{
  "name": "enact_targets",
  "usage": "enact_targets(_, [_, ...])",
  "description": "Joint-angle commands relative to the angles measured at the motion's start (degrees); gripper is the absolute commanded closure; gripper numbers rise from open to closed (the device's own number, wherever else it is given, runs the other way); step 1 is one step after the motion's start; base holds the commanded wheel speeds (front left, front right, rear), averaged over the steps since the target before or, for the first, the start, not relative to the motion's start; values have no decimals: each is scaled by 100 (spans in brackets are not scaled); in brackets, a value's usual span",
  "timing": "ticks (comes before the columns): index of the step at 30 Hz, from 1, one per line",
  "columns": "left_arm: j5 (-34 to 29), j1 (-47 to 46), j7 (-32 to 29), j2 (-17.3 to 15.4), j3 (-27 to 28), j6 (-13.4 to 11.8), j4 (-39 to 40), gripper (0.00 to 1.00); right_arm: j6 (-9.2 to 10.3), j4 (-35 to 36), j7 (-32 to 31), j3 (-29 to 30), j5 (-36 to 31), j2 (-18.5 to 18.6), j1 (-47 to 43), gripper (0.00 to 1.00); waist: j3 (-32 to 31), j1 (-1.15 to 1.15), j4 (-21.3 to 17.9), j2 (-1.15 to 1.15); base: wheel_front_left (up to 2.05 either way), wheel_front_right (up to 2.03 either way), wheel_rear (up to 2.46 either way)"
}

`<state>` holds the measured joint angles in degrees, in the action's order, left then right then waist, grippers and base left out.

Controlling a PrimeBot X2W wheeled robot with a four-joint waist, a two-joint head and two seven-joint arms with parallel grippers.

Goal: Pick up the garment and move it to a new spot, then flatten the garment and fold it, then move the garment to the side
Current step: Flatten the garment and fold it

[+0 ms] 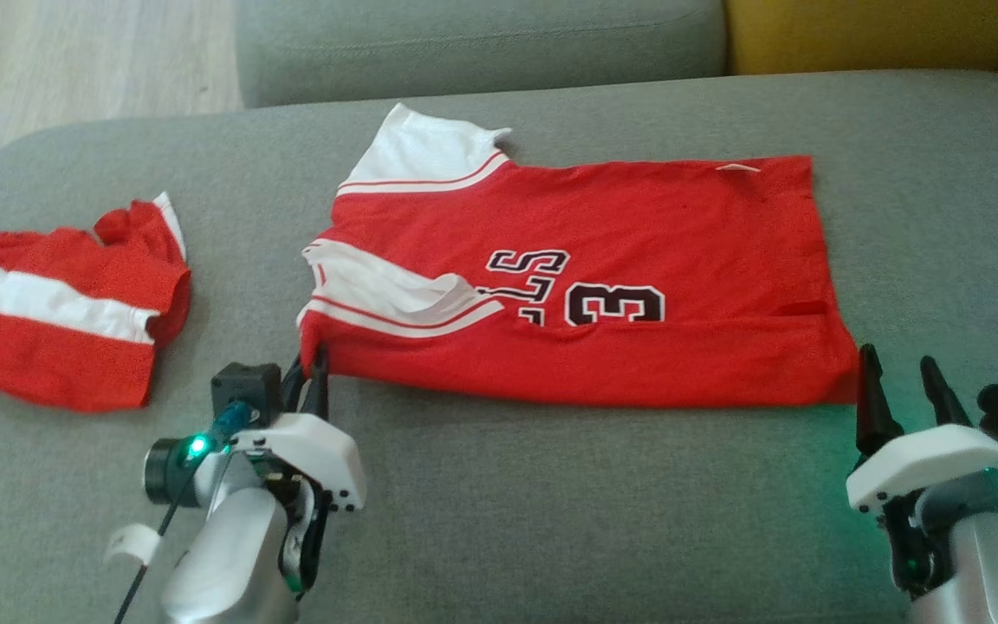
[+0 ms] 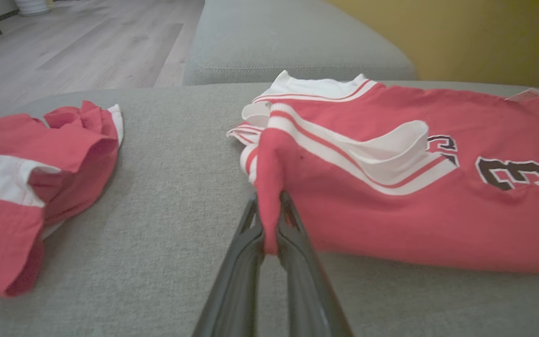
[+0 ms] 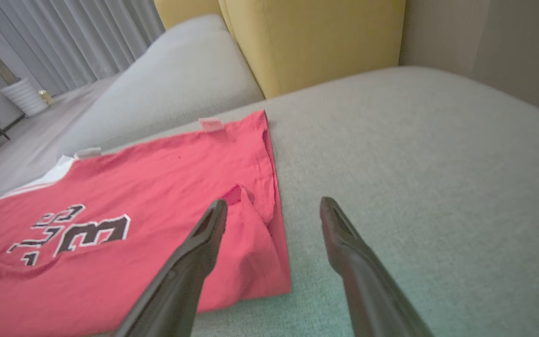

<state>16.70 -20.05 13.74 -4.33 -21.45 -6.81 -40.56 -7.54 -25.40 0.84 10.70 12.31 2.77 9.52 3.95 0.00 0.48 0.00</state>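
Grey sofa cushion carries the jersey lying left to right; left claw pinches its near-left corner, right claw, spread, stands just beside the near-right one.

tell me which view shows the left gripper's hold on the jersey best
The left wrist view: the left gripper is shut on a pinched corner of the red jersey, seen close up. The head view shows that pinch from behind, small and partly hidden. The right wrist view shows the jersey's other end.
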Motion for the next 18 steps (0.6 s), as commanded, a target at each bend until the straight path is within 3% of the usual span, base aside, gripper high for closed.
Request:
enact_targets(1, [-52, -128, 80, -54, 157, -9, 251, 100, 5, 58, -48, -94, -2, 24, 322, 0, 72, 0, 92, 0, 0, 0, 0])
enact_targets(10, [-152, -12, 75, -47, -60, 9, 819, 100, 5, -1079, -338, 331, -445, 12, 1030, 0, 324, 0, 324, 0, 0, 0, 0])
enact_targets(18, [-128, -41, 51, -94, -86, -27, 1005, 100, 5, -1855, -544, 534, -432, 11, 1492, 0, 482, 0, 379, 0, 0, 0, 0])
